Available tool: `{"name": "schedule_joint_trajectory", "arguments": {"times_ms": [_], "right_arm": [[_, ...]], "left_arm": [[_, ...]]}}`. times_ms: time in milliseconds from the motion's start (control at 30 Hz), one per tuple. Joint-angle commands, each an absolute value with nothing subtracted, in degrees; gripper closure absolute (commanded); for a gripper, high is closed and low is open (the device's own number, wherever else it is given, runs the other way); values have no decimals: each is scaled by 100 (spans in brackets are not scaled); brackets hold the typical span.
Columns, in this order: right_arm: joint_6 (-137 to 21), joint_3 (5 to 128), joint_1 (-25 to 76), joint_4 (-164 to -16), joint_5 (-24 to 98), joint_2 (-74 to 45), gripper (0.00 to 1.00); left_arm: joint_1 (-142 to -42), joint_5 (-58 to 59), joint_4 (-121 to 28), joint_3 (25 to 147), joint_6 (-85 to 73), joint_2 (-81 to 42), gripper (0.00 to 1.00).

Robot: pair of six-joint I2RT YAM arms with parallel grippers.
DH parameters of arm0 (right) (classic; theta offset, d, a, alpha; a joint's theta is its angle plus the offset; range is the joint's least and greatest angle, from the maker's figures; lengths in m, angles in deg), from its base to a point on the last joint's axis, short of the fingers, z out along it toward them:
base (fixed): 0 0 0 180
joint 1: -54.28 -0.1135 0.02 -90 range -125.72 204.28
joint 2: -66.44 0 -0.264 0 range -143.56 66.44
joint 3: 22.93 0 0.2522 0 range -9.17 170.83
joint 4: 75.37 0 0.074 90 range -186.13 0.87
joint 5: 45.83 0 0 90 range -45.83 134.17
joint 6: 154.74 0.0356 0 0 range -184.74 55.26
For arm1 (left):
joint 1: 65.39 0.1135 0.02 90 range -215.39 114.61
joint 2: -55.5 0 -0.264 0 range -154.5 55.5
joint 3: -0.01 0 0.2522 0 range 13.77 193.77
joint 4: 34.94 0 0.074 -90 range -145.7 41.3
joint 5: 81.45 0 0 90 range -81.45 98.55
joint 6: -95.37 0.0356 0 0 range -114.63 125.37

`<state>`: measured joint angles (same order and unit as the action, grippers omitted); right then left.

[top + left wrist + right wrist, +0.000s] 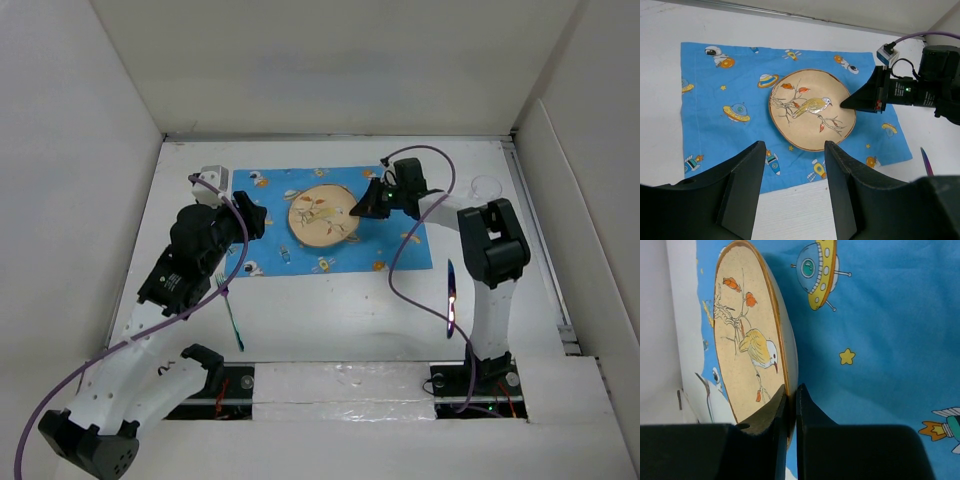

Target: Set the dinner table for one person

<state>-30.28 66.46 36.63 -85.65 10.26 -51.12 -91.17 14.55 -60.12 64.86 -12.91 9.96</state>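
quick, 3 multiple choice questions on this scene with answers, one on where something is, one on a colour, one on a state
1. Where is the plate?
A) off the cloth, at the near edge
B) in the middle of the mat
C) against the far wall

2. What is the mat's ground colour?
A) blue
B) red
C) green

3. How are the right fingers?
A) spread wide open
B) shut on nothing
C) shut on the plate's rim

Answers:
1 B: the top and left wrist views show blue cloth on every side of the plate.
2 A: the cloth is blue with space cartoons printed on it.
3 C: the right wrist view shows both fingers pinching the plate's edge.
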Motion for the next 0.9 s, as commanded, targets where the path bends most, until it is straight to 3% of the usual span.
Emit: {"name": "schedule_joint_trajectory", "arguments": {"times_ms": [0, 133, 300, 433, 533, 700, 733, 767, 800, 833, 867], "right_arm": [[-2914, 6967, 3644, -8017, 699, -5169, 100], [-3001, 6879, 3644, -8061, 822, -5292, 82], [-3028, 6712, 3644, -8113, 972, -5178, 72], [-3229, 6659, 3697, -8333, 1120, -4784, 55], [-3519, 6746, 3836, -8780, 1384, -4231, 48], [-3801, 6729, 4652, -9316, 1657, -3368, 46], [-3897, 6703, 4829, -9405, 1875, -3245, 59], [-3933, 6651, 5013, -9432, 2086, -3105, 73], [-3951, 6572, 5180, -9449, 2323, -2790, 91], [-3969, 6388, 5460, -9415, 2978, -2639, 100], [-4038, 6221, 5611, -9310, 3898, -2359, 100]], "left_arm": [[-9097, 1400, -5776, 6457, -1238, 1015, 53], [-9097, 1383, -5802, 6466, -1238, 1006, 53], [-9097, 1383, -5784, 6449, -1238, 1032, 53], [-9097, 1418, -5802, 6449, -1238, 1024, 52], [-9097, 1409, -5828, 6484, -1256, 1049, 52], [-9097, 1383, -5828, 6475, -1264, 1129, 53], [-9097, 1365, -5811, 6475, -1273, 1172, 56], [-9097, 1339, -5776, 6458, -1247, 1190, 67], [-9097, 1313, -5758, 6449, -1247, 1208, 90], [-9097, 1286, -5793, 6457, -1247, 1208, 97], [-9097, 1243, -5810, 6466, -1273, 1199, 100]]}}
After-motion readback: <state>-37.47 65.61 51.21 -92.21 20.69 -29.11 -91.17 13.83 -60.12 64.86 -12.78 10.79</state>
